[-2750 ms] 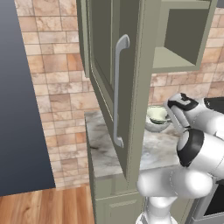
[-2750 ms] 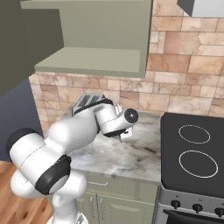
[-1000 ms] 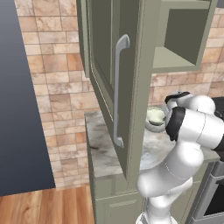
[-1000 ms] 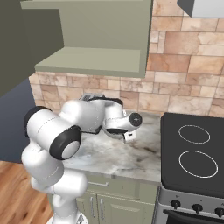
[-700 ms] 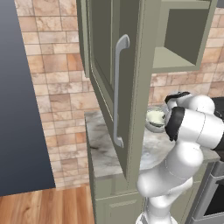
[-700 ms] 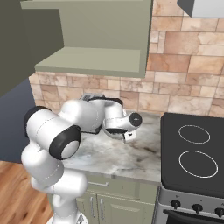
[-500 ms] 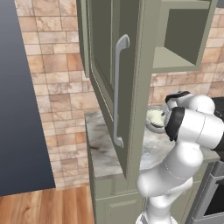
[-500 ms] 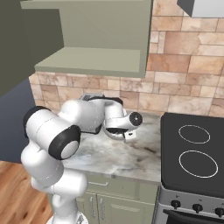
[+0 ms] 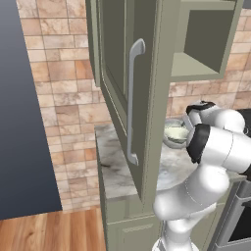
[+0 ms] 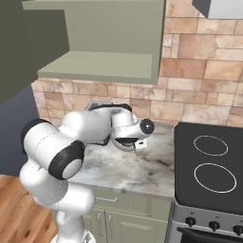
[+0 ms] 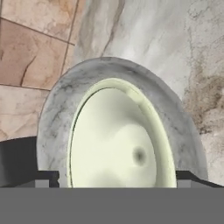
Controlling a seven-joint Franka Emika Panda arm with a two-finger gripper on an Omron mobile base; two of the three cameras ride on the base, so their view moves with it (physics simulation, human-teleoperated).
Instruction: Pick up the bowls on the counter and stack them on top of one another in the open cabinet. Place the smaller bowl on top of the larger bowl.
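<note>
On the counter by the brick wall, the smaller bowl, pale cream-green, sits nested inside the larger bowl with its grey-silver rim. From the left base I see the pair just behind my arm. My gripper hangs right over them, open, one fingertip outside each side of the smaller bowl, holding nothing. From the right base the hand covers most of the bowls. The open cabinet hangs above with a bare shelf.
The cabinet's tall door with its curved silver handle stands open over the counter's left end. A black stovetop adjoins the counter on the right. Veined marble lies bare in front of the bowls.
Since the oldest frames the arm has swung in over the bowls. Over the last second the hand has held its place and the jaws have opened wide.
</note>
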